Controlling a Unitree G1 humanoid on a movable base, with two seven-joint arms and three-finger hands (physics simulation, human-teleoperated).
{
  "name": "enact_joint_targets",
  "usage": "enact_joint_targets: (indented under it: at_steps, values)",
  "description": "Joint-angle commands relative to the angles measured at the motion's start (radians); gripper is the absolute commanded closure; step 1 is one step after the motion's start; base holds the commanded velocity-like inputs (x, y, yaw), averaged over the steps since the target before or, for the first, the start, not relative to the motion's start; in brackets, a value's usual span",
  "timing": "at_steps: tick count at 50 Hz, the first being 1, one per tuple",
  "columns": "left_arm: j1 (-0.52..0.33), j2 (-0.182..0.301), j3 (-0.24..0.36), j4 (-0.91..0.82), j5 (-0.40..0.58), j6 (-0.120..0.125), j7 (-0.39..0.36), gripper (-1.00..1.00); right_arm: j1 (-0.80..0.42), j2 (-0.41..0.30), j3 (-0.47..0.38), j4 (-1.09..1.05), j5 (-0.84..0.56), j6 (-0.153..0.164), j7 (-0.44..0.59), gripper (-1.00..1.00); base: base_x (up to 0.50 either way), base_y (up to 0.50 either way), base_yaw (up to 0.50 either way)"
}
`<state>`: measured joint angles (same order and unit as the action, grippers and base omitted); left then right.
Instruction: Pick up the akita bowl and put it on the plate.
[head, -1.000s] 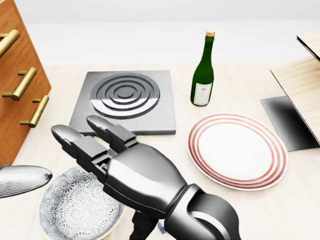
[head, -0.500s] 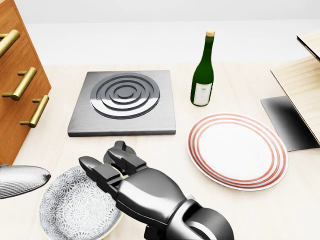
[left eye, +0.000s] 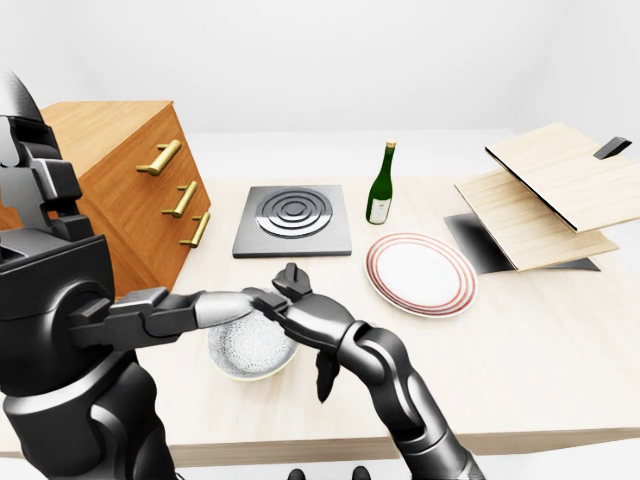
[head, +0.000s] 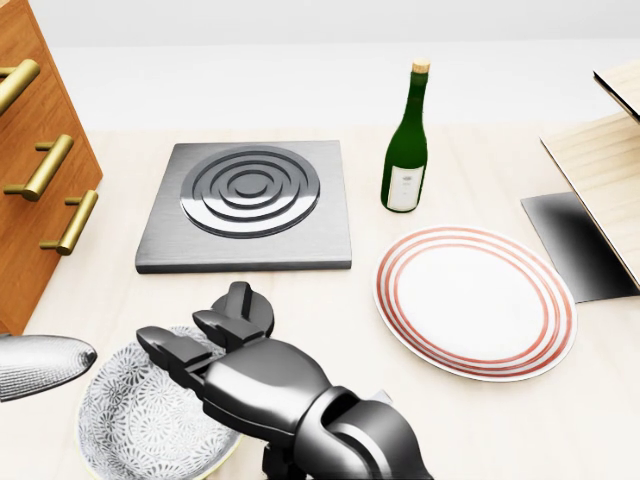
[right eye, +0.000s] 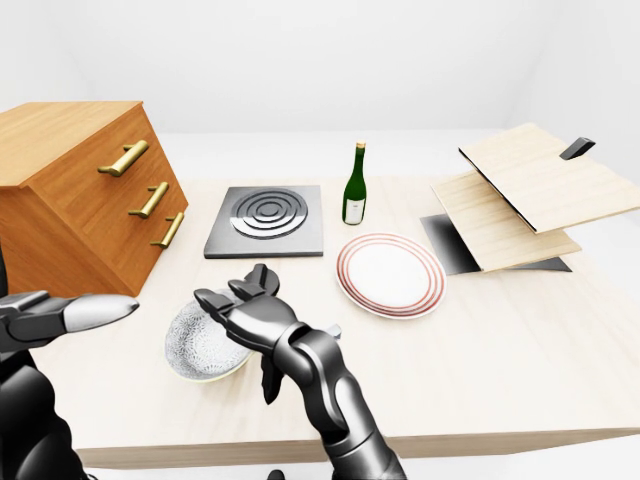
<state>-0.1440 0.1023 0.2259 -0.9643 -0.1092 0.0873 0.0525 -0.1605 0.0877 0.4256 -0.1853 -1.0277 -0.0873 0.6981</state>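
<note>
The akita bowl (head: 140, 425), white with a fine grey pattern, sits at the bottom left of the head view on the pale table. My right hand (head: 192, 342) hangs over its right rim with fingers bent above the inside. The thumb (right eye: 267, 384) points down beside the bowl without closing on it. The white plate (head: 475, 300) with red rings lies bare to the right of the bowl, about a hand's width away. My left hand (head: 45, 362) hovers just left of the bowl, fingers stretched flat and holding nothing.
A square metal burner plate (head: 245, 200) lies above the bowl, with a green wine bottle (head: 405, 150) to its right. A wooden drawer cabinet (head: 35, 190) stands at the left. Stacked wooden boards (right eye: 515, 195) over a dark mat (head: 575, 245) fill the right.
My right hand has dropped and drawn back toward the bottom left, its fingers curling from stretched out to bent over the bowl's rim. The left hand slid slightly left. Bowl and plate stayed put.
</note>
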Motion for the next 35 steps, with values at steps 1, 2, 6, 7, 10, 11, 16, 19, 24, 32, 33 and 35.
enact_joint_targets:
  at_steps: [1, 2, 6, 7, 10, 11, 16, 19, 24, 32, 33, 35]
  values:
    - [0.003, 0.002, 0.012, -0.009, -0.007, 0.0, 0.001, -1.0, -0.09, 0.014, -0.067, 0.221, -0.039, 0.0, 0.0, -1.0, 0.0, 0.0, 0.0]
    - [0.003, 0.003, 0.013, -0.009, -0.008, 0.0, 0.001, -1.0, -0.094, 0.013, -0.071, 0.231, -0.04, 0.0, 0.0, -1.0, 0.0, 0.0, 0.0]
    - [0.005, 0.002, 0.013, 0.001, -0.008, 0.0, 0.001, -1.0, -0.092, 0.018, -0.074, 0.248, -0.051, 0.0, 0.0, -1.0, 0.0, 0.0, 0.0]
    - [0.006, 0.002, 0.013, 0.001, -0.009, 0.0, 0.001, -1.0, -0.091, 0.02, -0.074, 0.248, -0.053, 0.0, 0.0, -1.0, 0.0, 0.0, 0.0]
    - [0.008, 0.002, 0.013, 0.006, -0.009, 0.0, 0.0, -1.0, -0.103, 0.026, -0.073, 0.273, -0.066, 0.0, 0.0, -1.0, 0.0, 0.0, 0.0]
    - [0.008, 0.002, 0.014, 0.004, -0.01, 0.0, 0.0, -1.0, -0.105, 0.028, -0.073, 0.278, -0.069, 0.0, 0.0, -1.0, 0.0, 0.0, 0.0]
    - [0.015, 0.002, 0.017, 0.002, -0.01, 0.0, 0.0, -1.0, -0.115, 0.048, -0.06, 0.285, -0.078, 0.0, 0.0, -1.0, 0.0, 0.0, 0.0]
    - [0.012, 0.004, 0.021, -0.008, -0.012, 0.0, 0.0, -1.0, -0.112, 0.061, -0.054, 0.287, -0.081, 0.0, 0.0, -1.0, 0.0, 0.0, 0.0]
    - [0.025, -0.001, 0.024, 0.004, -0.013, 0.0, -0.003, -1.0, -0.031, 0.079, 0.022, 0.194, -0.088, 0.0, 0.0, -1.0, 0.0, 0.0, 0.0]
    - [0.029, 0.003, 0.045, -0.017, -0.03, 0.0, -0.003, -1.0, -0.02, 0.095, 0.066, 0.374, -0.127, 0.0, 0.0, -1.0, 0.0, 0.0, 0.0]
    - [0.029, 0.003, 0.045, -0.018, -0.03, 0.0, -0.003, -1.0, -0.02, 0.096, 0.065, 0.374, -0.129, 0.0, 0.0, -1.0, 0.0, 0.0, 0.0]
    - [0.029, 0.004, 0.043, -0.017, -0.03, 0.0, -0.003, -1.0, -0.014, 0.098, 0.065, 0.367, -0.128, 0.0, 0.0, -1.0, 0.0, 0.0, 0.0]
